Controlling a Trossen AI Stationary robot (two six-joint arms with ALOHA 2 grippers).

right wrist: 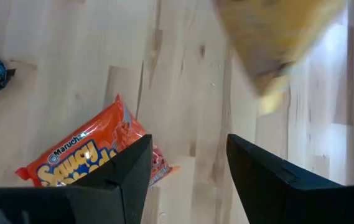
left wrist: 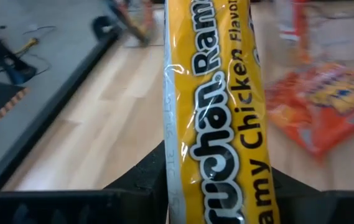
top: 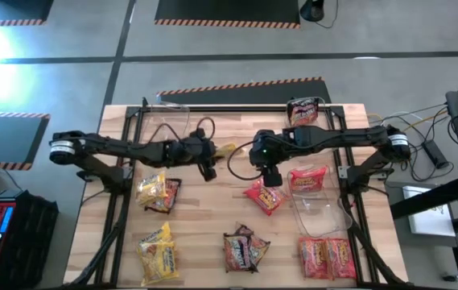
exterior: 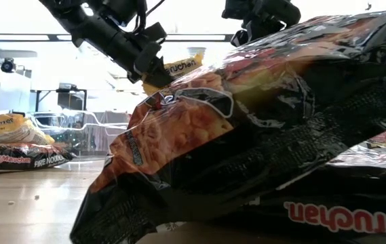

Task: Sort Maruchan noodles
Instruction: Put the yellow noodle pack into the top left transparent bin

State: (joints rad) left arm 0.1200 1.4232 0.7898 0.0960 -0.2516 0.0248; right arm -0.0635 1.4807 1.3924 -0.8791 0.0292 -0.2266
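Your left end effector (top: 210, 163) sits above the middle of the table (top: 204, 234), clamped on a yellow noodle packet (top: 225, 150); in the left wrist view that packet (left wrist: 217, 118) stands on edge between the two dark fingers (left wrist: 139, 180). Your right end effector (top: 270, 176) hangs just beside it, toward the right side, with its fingers (right wrist: 127, 165) apart and nothing between them, right over an orange packet (top: 264, 196) lying flat on the wood. More yellow packets (top: 158, 193) lie on the left side of the table, with another yellow pile (top: 158, 254) nearer the front edge. A dark brown pile (top: 245, 250) sits at front centre, and orange packets (top: 327, 256) at front right. One dark packet (top: 302, 110) rests at the back right.
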